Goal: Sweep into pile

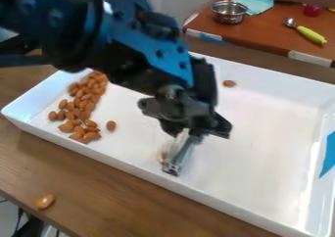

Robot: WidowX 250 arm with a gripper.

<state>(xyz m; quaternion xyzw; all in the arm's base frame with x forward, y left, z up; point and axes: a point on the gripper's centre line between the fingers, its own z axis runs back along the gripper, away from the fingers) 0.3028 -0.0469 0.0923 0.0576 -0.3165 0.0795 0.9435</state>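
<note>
Mostly gathered, I judge: the nuts point(85, 99) bunch along the tray's point(262, 148) left end. A stray nut point(229, 83) near the far edge remains, another seemingly beside the scraper point(179, 153) clamped in the tool point(194, 132).

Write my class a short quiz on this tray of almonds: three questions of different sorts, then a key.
1. True or false: most of the almonds lie toward the picture's left end of the white tray.
2. What lies on the wooden table, outside the tray? a) a fork; b) an almond; c) a sponge
3. Fill in: beside the metal pot lies a light blue ____.
Key: 1 true; 2 b; 3 cloth
</note>
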